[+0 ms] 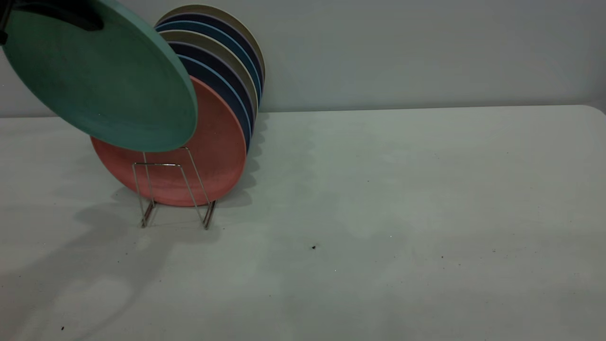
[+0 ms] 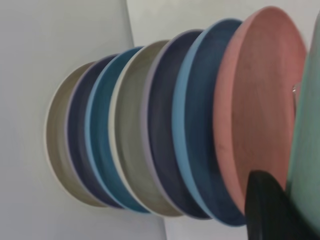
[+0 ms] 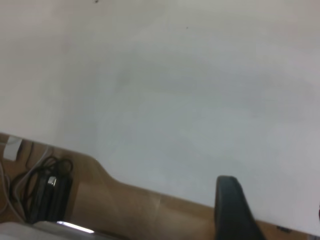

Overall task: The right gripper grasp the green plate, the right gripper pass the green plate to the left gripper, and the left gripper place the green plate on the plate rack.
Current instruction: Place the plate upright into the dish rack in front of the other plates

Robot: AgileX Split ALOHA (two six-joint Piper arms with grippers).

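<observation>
Nearest the exterior camera, the green plate hangs tilted in the air at upper left, above the front loops of the plate rack and overlapping the salmon-pink plate behind it. Its upper edge is clamped by the left gripper, one black finger lying against its face. Behind stand dark blue plates and beige ones. Above the table, only one right gripper finger shows; the gripper is parted
</observation>
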